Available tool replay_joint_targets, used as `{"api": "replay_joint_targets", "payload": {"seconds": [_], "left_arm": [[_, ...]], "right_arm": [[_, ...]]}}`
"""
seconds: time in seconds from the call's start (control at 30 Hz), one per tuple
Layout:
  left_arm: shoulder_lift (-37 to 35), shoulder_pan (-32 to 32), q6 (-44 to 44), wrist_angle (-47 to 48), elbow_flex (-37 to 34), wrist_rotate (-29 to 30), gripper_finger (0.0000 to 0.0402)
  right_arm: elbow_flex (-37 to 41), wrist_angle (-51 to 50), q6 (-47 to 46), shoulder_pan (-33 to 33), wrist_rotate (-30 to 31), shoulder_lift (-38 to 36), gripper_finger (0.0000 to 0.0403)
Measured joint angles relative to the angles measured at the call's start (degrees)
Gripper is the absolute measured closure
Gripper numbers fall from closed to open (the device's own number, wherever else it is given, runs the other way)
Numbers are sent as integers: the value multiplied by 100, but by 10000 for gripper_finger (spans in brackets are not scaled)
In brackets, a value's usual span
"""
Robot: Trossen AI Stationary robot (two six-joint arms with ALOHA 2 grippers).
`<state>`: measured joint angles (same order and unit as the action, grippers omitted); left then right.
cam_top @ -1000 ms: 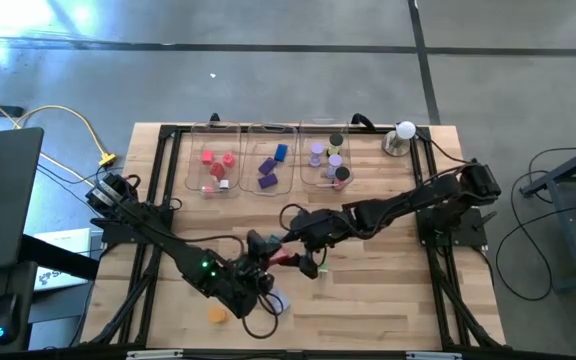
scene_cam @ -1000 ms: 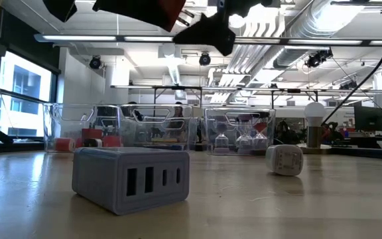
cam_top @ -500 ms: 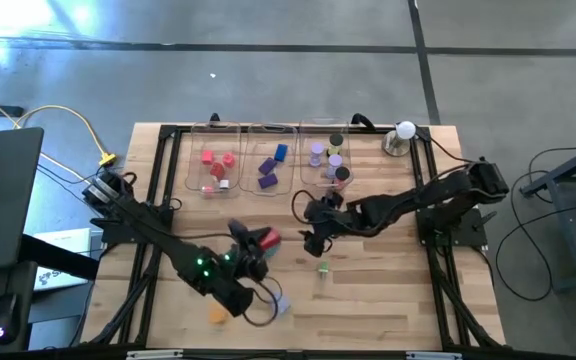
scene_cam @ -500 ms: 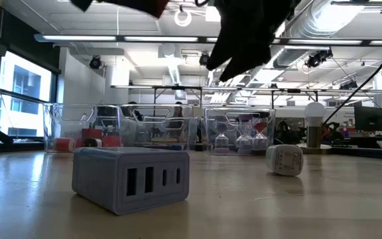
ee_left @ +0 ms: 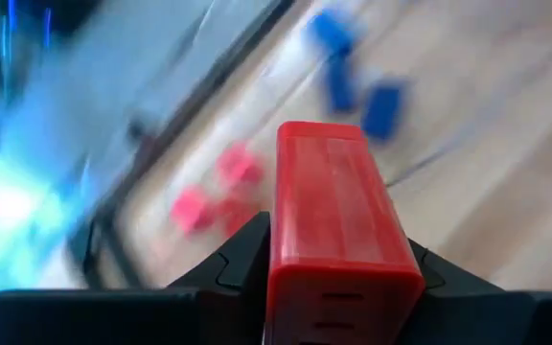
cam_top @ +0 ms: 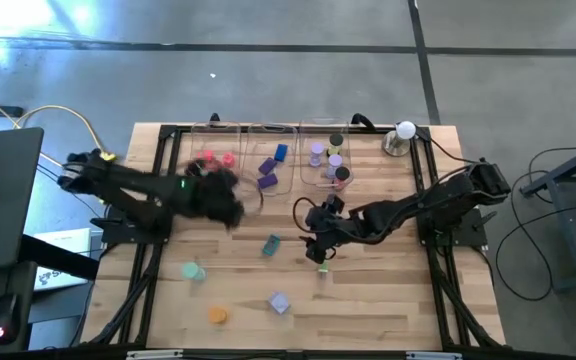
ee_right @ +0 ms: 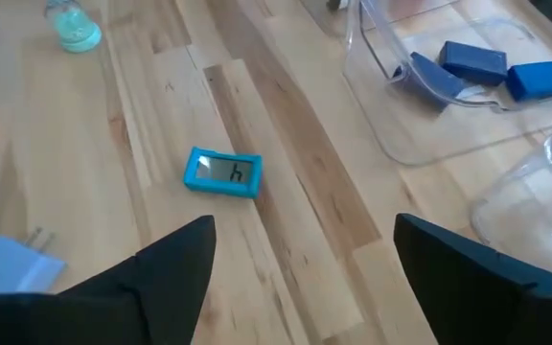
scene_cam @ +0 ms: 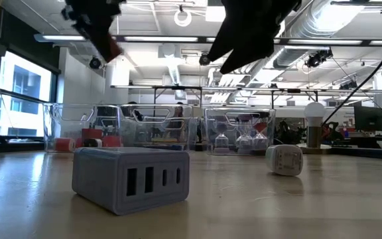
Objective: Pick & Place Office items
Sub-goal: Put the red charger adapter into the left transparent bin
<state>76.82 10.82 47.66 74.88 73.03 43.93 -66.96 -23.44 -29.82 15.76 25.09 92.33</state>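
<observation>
Three clear trays (cam_top: pixel 215 160) are lined along the table's far edge, and a red block (ee_left: pixel 338 216) is carried toward the leftmost one, clenched in the left claw (cam_top: pixel 223 190). The block is best released only once the claw is squarely over that tray, where other red pieces (cam_top: pixel 216 160) already lie, and low enough not to bounce out. Further right, a teal piece (cam_top: pixel 270 245) lies mid-table. The right claw (cam_top: pixel 316 243) is held spread and empty just beside it, near a small green piece (cam_top: pixel 322 266).
</observation>
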Motion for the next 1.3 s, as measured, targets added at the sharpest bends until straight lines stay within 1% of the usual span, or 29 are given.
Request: {"api": "replay_joint_targets", "payload": {"seconds": [0.07,0.13,0.2,0.3,0.43,0.53,0.63,0.7,0.9,1.07,1.3], "left_arm": [[-40,-537,331,435,-6,-426,288],[-37,-1020,391,656,-7,-678,288],[-3,-1437,155,777,-20,-927,288],[28,-1962,-341,717,-75,-1392,288],[19,-2552,-735,726,-137,-1968,288],[12,-2953,-938,727,-207,-2258,288],[11,-3362,-1043,659,-384,-2737,288],[11,-3612,-1093,554,-524,-2881,288],[11,-4101,-1125,75,-1074,-2938,284],[13,-4312,-1391,-480,-1487,-3391,280],[15,-4496,-1438,-892,-1707,-3409,281]], "right_arm": [[0,13,1,7,30,0,95],[0,7,1,6,43,0,95],[0,6,3,7,43,0,95],[0,6,4,32,42,0,96],[0,7,5,126,42,0,95],[0,6,6,219,38,0,97],[0,6,6,288,44,0,97],[0,6,7,322,70,0,97],[0,6,12,385,198,0,97],[-1,6,13,385,200,0,97],[-2,8,115,385,202,0,97]]}}
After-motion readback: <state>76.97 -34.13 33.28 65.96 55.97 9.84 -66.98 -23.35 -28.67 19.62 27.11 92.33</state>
